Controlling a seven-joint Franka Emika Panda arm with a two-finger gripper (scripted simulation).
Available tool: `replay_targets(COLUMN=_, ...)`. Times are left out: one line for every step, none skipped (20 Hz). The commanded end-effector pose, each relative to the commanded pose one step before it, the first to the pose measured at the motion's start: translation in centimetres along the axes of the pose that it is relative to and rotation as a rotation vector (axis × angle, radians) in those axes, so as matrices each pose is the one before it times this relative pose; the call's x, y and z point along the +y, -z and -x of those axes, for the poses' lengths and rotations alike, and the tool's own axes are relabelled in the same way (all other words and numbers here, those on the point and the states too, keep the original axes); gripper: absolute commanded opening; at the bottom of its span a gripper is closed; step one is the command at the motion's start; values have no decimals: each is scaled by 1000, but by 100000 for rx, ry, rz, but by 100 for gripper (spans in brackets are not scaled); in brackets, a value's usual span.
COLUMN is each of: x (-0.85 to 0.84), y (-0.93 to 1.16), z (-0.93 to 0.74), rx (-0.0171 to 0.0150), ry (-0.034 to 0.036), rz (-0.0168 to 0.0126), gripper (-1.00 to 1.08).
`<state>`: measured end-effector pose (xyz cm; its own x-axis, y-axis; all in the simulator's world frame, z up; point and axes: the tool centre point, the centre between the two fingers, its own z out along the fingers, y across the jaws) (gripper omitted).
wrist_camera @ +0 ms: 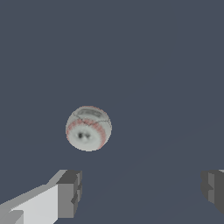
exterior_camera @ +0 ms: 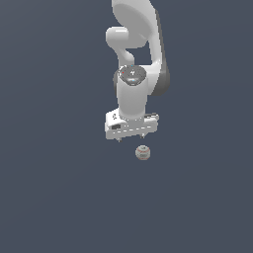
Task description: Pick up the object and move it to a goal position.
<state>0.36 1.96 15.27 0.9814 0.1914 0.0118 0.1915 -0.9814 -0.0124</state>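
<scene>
The object is a small greyish-white ball [exterior_camera: 143, 152] with thin reddish seam marks, lying on the dark grey floor. It shows again in the wrist view as the ball [wrist_camera: 89, 128], apart from the fingers. My gripper [exterior_camera: 131, 138] hangs just above and slightly toward the exterior view's left of the ball. Its two short fingertips [exterior_camera: 118, 139] point down, spread wide. In the wrist view the gripper [wrist_camera: 142, 190] is open, with nothing between the dark pads [wrist_camera: 70, 192]. The ball lies outside the gap between them.
Only the white arm [exterior_camera: 134, 59] rises behind the gripper toward the top of the exterior view. The floor [exterior_camera: 59, 188] is a plain dark grey surface all around.
</scene>
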Motion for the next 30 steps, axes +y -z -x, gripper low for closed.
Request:
replay_targets(x=-277, y=-319, z=-116, rx=-202, ry=5753, rz=201, gripper=100)
replay_targets(x=-123, y=-143, z=-62, rx=-86, ry=2641, rz=85, gripper=100)
replay_targets(x=-129, y=-151, z=-68, rx=-90, ry=2801, rz=84, gripper=100)
replay_targets(x=-136, y=-159, z=-76, rx=-93, ry=2963, rz=83, gripper=100)
replay_targets(x=-142, y=-167, z=-84, rx=-96, ry=3123, rz=80, gripper=100)
replay_targets(x=-143, y=-170, z=-91, rx=-96, ry=3203, rz=75, gripper=100)
replay_targets(x=-142, y=-170, z=-96, rx=-94, ry=3204, rz=69, gripper=100)
replay_targets(x=-140, y=-169, z=-100, rx=-90, ry=3203, rz=62, gripper=100)
replay_targets(x=-138, y=-168, z=-105, rx=-87, ry=3202, rz=56, gripper=100)
replay_targets(x=-136, y=-167, z=-109, rx=-83, ry=3202, rz=50, gripper=100)
replay_targets(x=-133, y=-166, z=-114, rx=-79, ry=3201, rz=44, gripper=100)
replay_targets(x=-131, y=-165, z=-118, rx=-75, ry=3200, rz=38, gripper=100)
replay_targets(x=-128, y=-164, z=-122, rx=-70, ry=3199, rz=33, gripper=100)
replay_targets(x=-125, y=-163, z=-126, rx=-65, ry=3197, rz=28, gripper=100)
replay_targets(x=-122, y=-162, z=-130, rx=-60, ry=3196, rz=24, gripper=100)
replay_targets(x=-119, y=-161, z=-135, rx=-55, ry=3196, rz=19, gripper=100)
replay_targets(x=-116, y=-160, z=-139, rx=-49, ry=3195, rz=15, gripper=100)
replay_targets(x=-112, y=-159, z=-142, rx=-44, ry=3193, rz=12, gripper=100)
replay_targets(x=-108, y=-158, z=-146, rx=-38, ry=3192, rz=9, gripper=100)
replay_targets(x=-105, y=-157, z=-150, rx=-32, ry=3191, rz=6, gripper=100)
replay_targets(x=-101, y=-156, z=-153, rx=-26, ry=3189, rz=3, gripper=100)
replay_targets(x=-97, y=-155, z=-157, rx=-20, ry=3188, rz=1, gripper=100)
replay_targets(x=-92, y=-154, z=-160, rx=-13, ry=3187, rz=-1, gripper=100)
replay_targets(x=-88, y=-153, z=-164, rx=-7, ry=3185, rz=-2, gripper=100)
replay_targets(x=-83, y=-149, z=-164, rx=-1, ry=3140, rz=-3, gripper=100)
replay_targets(x=-75, y=-141, z=-159, rx=5, ry=2986, rz=-3, gripper=100)
replay_targets(x=-66, y=-133, z=-153, rx=10, ry=2823, rz=-3, gripper=100)
replay_targets(x=-59, y=-124, z=-146, rx=14, ry=2661, rz=-3, gripper=100)
replay_targets(x=-52, y=-116, z=-139, rx=18, ry=2498, rz=-2, gripper=100)
replay_targets(x=-46, y=-108, z=-131, rx=20, ry=2336, rz=-2, gripper=100)
